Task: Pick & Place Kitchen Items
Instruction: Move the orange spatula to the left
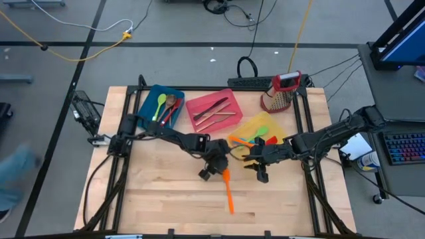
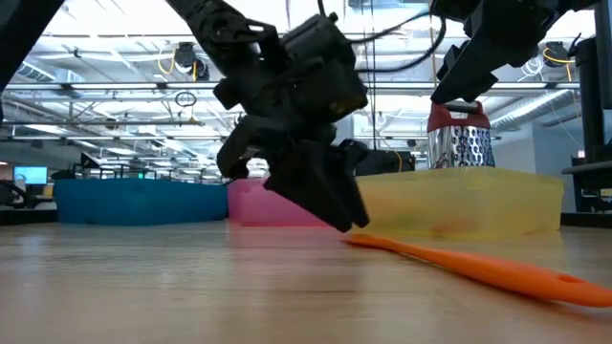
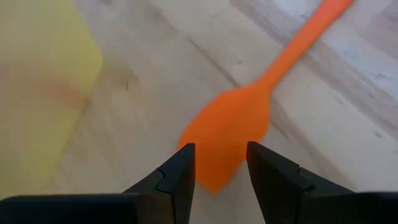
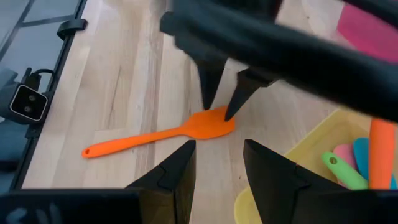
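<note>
The left end effector (image 1: 224, 170) is down at the middle of the wooden surface (image 1: 159, 192), its two fingers (image 3: 180, 177) spread and straddling the blade of the orange spatula (image 1: 228, 193), which lies flat on the bare wood. In the right wrist view the fingertips stand on either side of the blade, touching or nearly touching it (not closed on it). The spatula's handle runs toward the near edge of the surface, with open wood all round it.

The right end effector (image 1: 260, 174) hovers just beside it, near the corner of the yellow bin (image 1: 265, 125), fingers parted and holding nothing.

Along the far side sit the blue bin (image 1: 147, 105), the pink bin (image 1: 192, 107) and the yellow one, close together, with the box grater (image 1: 279, 93) at the far right corner. That leaves the near half of the surface free for moving.

From table height the left end effector hides most of the pink bin, and the spatula's handle runs off the picture's edge. The utensils inside the bins are too small to tell apart, beyond green, red, dark and blue handles.
</note>
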Motion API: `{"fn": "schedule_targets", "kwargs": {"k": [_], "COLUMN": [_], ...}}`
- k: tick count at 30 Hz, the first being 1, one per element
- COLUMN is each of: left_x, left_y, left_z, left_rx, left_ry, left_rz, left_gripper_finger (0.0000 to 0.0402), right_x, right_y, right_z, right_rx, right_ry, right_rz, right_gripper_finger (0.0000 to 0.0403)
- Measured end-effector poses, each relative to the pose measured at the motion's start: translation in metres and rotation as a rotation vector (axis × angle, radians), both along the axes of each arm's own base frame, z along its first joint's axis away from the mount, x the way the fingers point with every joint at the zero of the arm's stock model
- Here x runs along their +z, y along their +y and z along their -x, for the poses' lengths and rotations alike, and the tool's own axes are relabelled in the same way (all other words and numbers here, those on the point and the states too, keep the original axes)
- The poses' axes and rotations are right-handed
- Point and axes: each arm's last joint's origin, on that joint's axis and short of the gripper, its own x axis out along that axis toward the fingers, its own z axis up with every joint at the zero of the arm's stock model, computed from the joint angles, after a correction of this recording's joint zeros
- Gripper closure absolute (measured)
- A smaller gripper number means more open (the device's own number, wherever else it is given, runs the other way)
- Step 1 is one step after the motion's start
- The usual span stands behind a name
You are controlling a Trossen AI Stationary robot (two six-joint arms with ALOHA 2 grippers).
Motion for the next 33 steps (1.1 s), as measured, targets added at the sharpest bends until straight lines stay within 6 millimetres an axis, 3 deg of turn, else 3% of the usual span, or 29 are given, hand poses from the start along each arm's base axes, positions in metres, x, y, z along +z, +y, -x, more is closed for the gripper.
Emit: {"fn": "schedule_targets", "kwargs": {"k": [7, 16, 21, 25, 28, 33], "left_x": [-0.001, -0.001, 0.005, 0.007, -0.001, -0.033], "left_y": [0.007, -0.011, -0.018, -0.021, -0.021, -0.022], "left_z": [0.002, 0.002, -0.006, -0.007, -0.011, -0.017], "left_rx": [0.034, 0.033, 0.045, 0.057, 0.106, 0.098], "left_ry": [0.065, 0.035, -0.089, -0.101, -0.092, -0.045], "left_rz": [0.101, 0.02, -0.025, 0.029, 0.078, 0.152], "left_gripper_finger": [0.0252, 0.0252, 0.0252, 0.0252, 0.0252, 0.0252], "right_x": [0.0, -0.001, -0.02, -0.024, -0.024, -0.024], "right_y": [0.0, 0.003, 0.014, 0.024, 0.028, 0.029], "right_z": [0.0, 0.0, -0.003, -0.004, -0.006, -0.006], "right_rx": [0.0, 0.011, 0.047, 0.067, 0.083, 0.082], "right_ry": [0.0, -0.007, -0.059, -0.071, -0.091, -0.102], "right_rz": [0.0, -0.002, -0.03, -0.053, -0.057, -0.066], "right_gripper_finger": [0.0275, 0.0275, 0.0275, 0.0275, 0.0275, 0.0275]}}
